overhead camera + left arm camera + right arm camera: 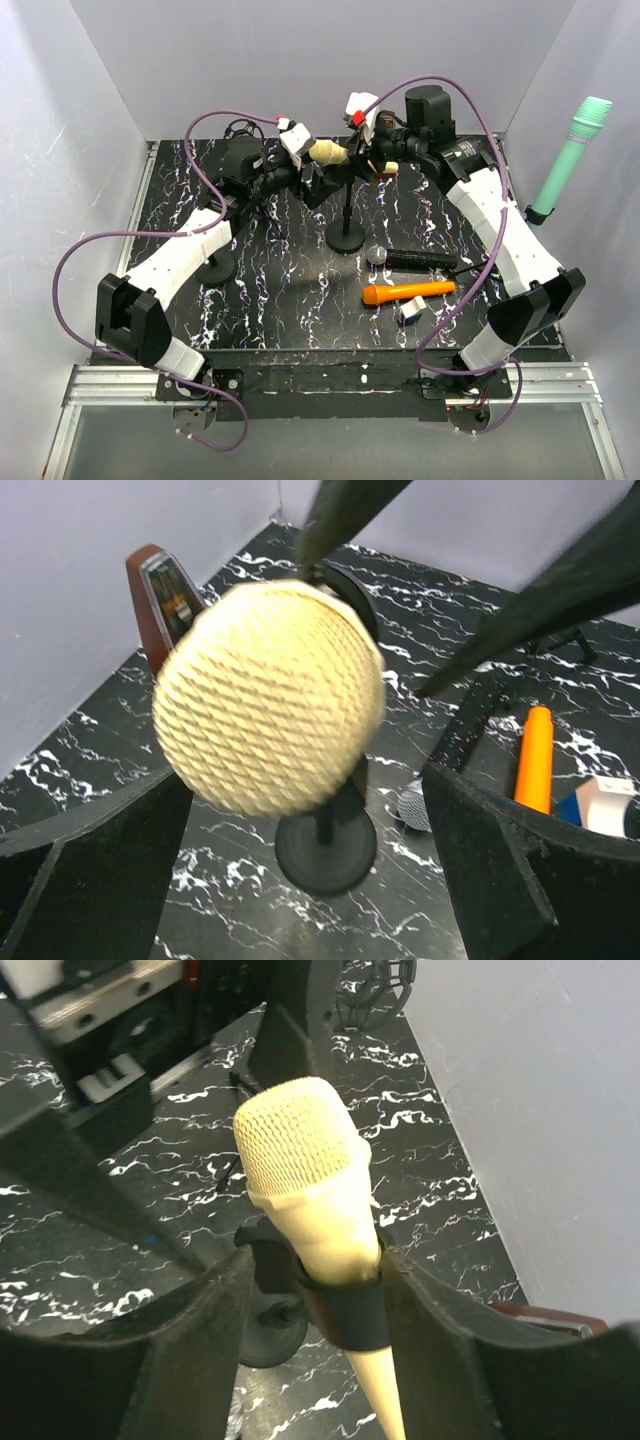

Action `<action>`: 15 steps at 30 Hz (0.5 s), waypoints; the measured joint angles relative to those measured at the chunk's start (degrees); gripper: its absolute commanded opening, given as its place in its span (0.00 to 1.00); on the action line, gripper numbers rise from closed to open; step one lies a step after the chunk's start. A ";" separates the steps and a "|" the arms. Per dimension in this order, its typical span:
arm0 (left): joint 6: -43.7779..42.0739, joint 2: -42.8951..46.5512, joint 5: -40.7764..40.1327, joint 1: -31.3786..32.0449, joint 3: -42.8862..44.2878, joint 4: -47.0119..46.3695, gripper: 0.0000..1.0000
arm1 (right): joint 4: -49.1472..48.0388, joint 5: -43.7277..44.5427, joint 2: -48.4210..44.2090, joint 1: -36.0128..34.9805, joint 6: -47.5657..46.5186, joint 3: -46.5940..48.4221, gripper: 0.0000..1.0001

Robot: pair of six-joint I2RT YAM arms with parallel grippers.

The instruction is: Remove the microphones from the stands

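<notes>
A cream microphone lies nearly level in the clip of the black stand at the back middle of the marble table. In the left wrist view its mesh head fills the space between my left gripper's wide-open fingers, with gaps on both sides. My left gripper is at the head end. My right gripper is at the handle side. In the right wrist view my right gripper has its fingers part open on both sides of the black clip that rings the microphone.
A black microphone, an orange microphone and a small blue-and-white box lie in front of the stand. A green microphone stands by the right wall. A second round stand base sits at the left. A brown metronome stands near the back wall.
</notes>
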State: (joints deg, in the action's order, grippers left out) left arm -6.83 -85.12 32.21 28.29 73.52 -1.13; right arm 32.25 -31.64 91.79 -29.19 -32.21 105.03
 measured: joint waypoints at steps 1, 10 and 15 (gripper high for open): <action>0.00 -0.52 0.28 -0.33 0.00 -1.20 0.98 | 1.79 -0.11 0.13 0.22 0.13 1.33 0.66; 0.48 -5.99 8.94 -2.19 0.02 -6.60 0.93 | 20.04 -6.34 5.99 6.95 -5.97 17.88 0.70; 0.42 -6.38 9.81 -1.90 0.02 -6.99 0.88 | 25.20 -6.71 8.72 8.94 -12.24 16.98 0.70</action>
State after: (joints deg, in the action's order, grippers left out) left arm -6.42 -91.50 42.02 26.39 73.54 -8.12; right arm 57.45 -38.35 100.51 -20.25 -44.45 122.02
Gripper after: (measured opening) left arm 0.907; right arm 0.702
